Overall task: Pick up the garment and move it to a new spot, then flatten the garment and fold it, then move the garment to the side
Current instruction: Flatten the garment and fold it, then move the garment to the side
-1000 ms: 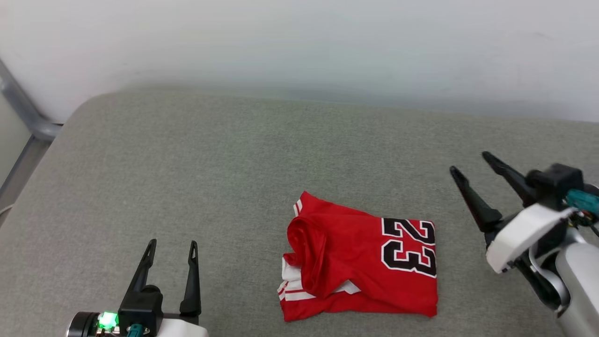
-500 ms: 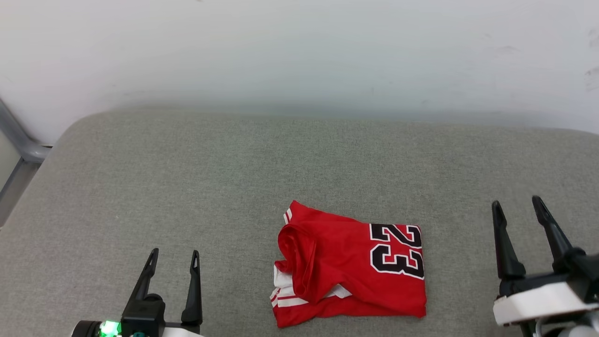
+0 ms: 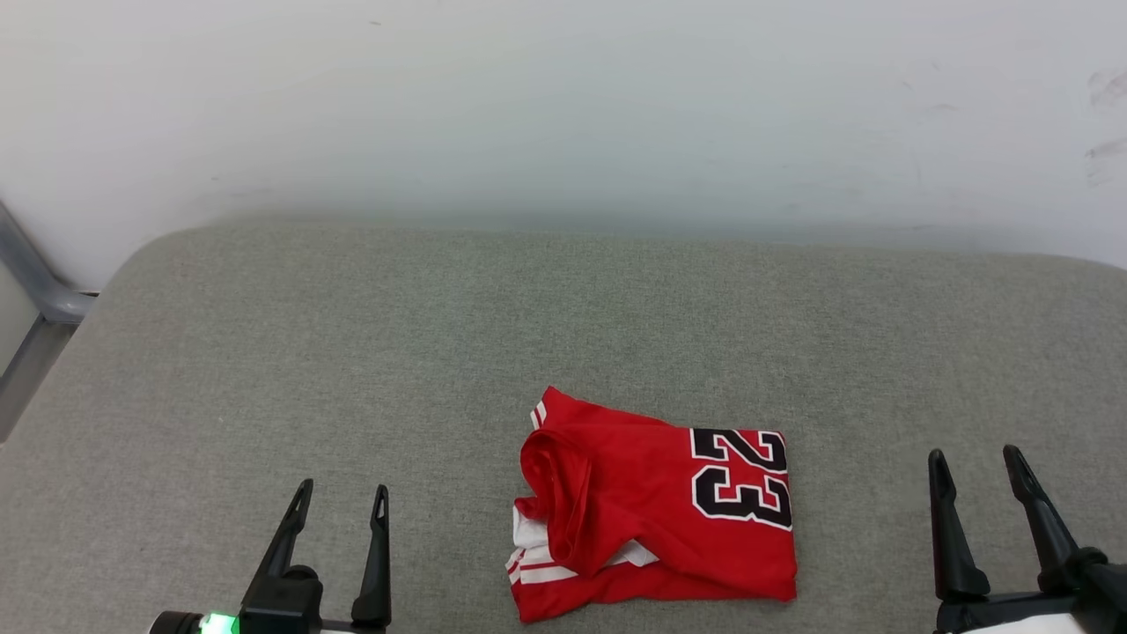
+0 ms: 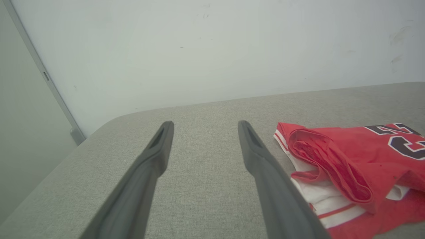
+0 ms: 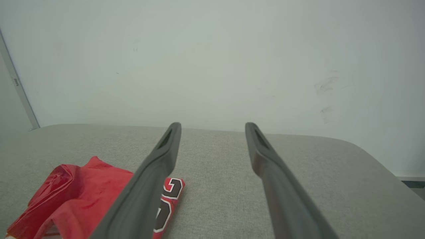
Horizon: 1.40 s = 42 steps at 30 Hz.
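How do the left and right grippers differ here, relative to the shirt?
The left gripper sits off the shirt's bunched collar-and-sleeve end; the right gripper sits off the end bearing the 23. In the head view the right gripper's fingertips reach higher than the left gripper's. Both are open, empty and clear of the shirt, over the grey cushion.

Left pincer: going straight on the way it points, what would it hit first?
Way looks free for the left pincer: grey cushion, then probably the wall; the garment lies to its right.
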Available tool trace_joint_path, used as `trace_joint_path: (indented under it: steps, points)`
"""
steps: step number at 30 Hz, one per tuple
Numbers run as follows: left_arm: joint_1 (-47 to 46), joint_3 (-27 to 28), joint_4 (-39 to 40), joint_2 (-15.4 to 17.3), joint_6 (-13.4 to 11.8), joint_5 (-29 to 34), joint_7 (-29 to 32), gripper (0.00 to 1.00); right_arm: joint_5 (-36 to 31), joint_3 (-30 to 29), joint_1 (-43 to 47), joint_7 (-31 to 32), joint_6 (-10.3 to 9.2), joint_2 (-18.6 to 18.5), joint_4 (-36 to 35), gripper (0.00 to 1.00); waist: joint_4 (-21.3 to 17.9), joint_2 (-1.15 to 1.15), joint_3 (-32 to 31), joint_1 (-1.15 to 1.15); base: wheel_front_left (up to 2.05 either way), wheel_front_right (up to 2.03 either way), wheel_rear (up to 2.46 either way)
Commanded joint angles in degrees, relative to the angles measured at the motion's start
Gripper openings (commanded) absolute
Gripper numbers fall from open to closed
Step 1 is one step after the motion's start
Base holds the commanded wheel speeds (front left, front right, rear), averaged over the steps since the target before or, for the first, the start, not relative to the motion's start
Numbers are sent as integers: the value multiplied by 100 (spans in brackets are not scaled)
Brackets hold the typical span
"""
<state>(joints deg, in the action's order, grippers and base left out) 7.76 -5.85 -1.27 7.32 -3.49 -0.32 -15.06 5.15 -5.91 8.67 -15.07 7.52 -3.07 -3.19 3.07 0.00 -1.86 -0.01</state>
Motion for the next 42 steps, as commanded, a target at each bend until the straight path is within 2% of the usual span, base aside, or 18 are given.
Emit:
trace_joint_path:
  steps: [1, 14, 20, 23, 28, 38, 40, 42]
  points:
    - [38, -14, -3, 30, 23, -26, -14, 100, 72, -5, 85, -9, -7, 31, -18, 100, 4, 0, -5, 1, 0, 0, 0]
    - [83, -15, -14, 62, 32, -47, -14, 100, 247, -10, 147, -10, -7, 34, 112, 100, 31, 0, -38, 1, 0, 0, 0]
    - [40, -37, -19, 44, 36, -47, -14, 100, -14, -28, -226, -10, -7, 33, 101, 100, 86, 0, -9, 1, 0, 0, 0]
    - [37, -29, -2, 39, 20, -55, -14, 100, -72, 59, -625, 112, -7, -172, 159, 100, 102, 0, 16, 1, 0, 0, 0]
    - [16, -29, -20, 35, -5, -44, -14, 100, 231, 537, -1599, 903, -7, -748, 357, 100, 103, 0, 83, 1, 0, 0, 0]
    - [-129, -67, 1, 31, -6, -13, -14, 100, 1883, 1856, -2906, 3828, -6, -1776, 951, 100, 267, 0, 257, 1, 0, 0, 0]
    - [-149, -74, 0, 23, -25, -7, -14, 100, 2202, 2033, -2981, 4317, -7, -1903, 1072, 100, 298, 0, 309, 1, 0, 0, 0]
    - [-183, -83, 0, 18, -29, -5, -14, 100, 2361, 2095, -3019, 4548, -7, -1964, 1140, 100, 316, 0, 337, 1, 0, 0, 0]
